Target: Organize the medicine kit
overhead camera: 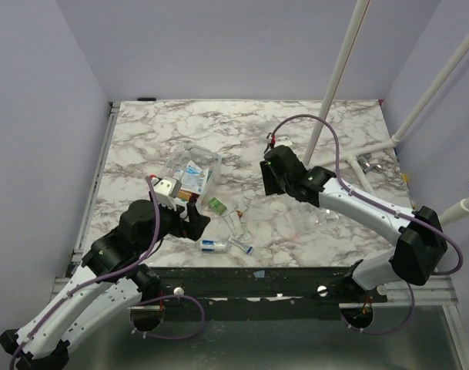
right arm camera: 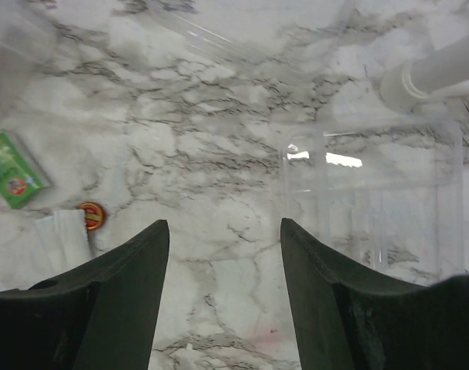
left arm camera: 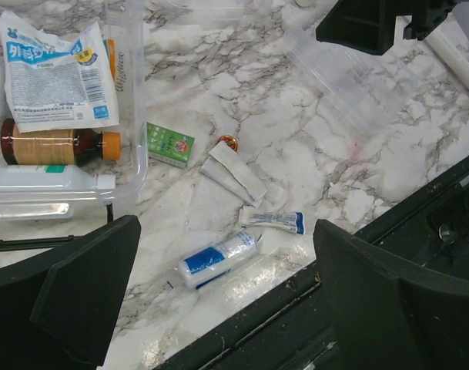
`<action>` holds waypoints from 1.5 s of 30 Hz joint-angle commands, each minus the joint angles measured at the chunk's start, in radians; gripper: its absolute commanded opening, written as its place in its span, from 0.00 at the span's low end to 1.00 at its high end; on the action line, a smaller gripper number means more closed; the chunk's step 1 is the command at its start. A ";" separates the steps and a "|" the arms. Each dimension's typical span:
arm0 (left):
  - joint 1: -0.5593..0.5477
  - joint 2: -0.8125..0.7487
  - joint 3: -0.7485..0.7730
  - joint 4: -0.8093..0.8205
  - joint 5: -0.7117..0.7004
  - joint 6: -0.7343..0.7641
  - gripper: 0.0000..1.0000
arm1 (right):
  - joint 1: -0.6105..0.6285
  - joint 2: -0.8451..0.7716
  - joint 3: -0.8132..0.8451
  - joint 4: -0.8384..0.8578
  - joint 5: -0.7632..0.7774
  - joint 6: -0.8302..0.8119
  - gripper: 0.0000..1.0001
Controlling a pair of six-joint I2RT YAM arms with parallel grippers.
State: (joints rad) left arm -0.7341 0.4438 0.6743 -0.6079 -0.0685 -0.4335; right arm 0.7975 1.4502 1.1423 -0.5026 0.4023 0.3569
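Clear plastic box (left arm camera: 139, 146): at 10 o'clock from the left gripper (left arm camera: 226, 308) in its wrist view. It holds a blue-printed sachet pack (left arm camera: 57, 73), a brown bottle (left arm camera: 53, 146) and a white bottle (left arm camera: 45, 179), both bottles lying on their sides.
Blue-and-white roll (left arm camera: 219, 258): on the marble table (left arm camera: 311, 154), outside the box, just at 12 o'clock from the left gripper. Its long axis runs from 8 to 2 o'clock.
Other loose items: a tube (left arm camera: 273, 220), white sachets (left arm camera: 234, 171), a green carton (left arm camera: 170, 145) and a red tin (left arm camera: 228, 142), all between 11 and 1 o'clock, beyond the roll.
Left gripper: spread wide, nothing between its fingers.
Right gripper (right arm camera: 222, 293): fingers apart, empty, over bare marble, with the carton and tin at 9 o'clock.
Nearer arm: the left, by my judgement; its wrist probably needs turning to close across the roll.
Second clear container (right arm camera: 373, 200): at 2 o'clock from the right gripper. I cannot tell whether it is a lid or a tray, and nothing shows inside.
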 commanded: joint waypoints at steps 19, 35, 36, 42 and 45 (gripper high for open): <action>0.026 0.199 -0.109 0.214 0.147 -0.101 0.98 | -0.164 0.076 -0.188 0.040 -0.025 0.091 0.53; 0.118 0.311 -0.121 0.254 0.112 -0.111 0.98 | -0.165 0.194 -0.211 0.112 -0.077 0.115 0.44; 0.126 0.319 -0.120 0.253 0.104 -0.116 0.98 | -0.165 0.194 -0.214 0.115 -0.081 0.118 0.41; 0.149 0.355 -0.121 0.255 0.013 -0.161 0.98 | -0.165 0.204 -0.218 0.125 -0.127 0.130 0.18; 0.160 0.374 -0.114 0.259 -0.009 -0.169 0.98 | -0.165 0.206 -0.221 0.140 -0.163 0.129 0.02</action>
State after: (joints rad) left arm -0.5903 0.7982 0.5640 -0.3885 0.0044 -0.5770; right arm 0.6392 1.6367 0.9371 -0.3958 0.3019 0.4721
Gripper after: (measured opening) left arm 0.983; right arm 0.090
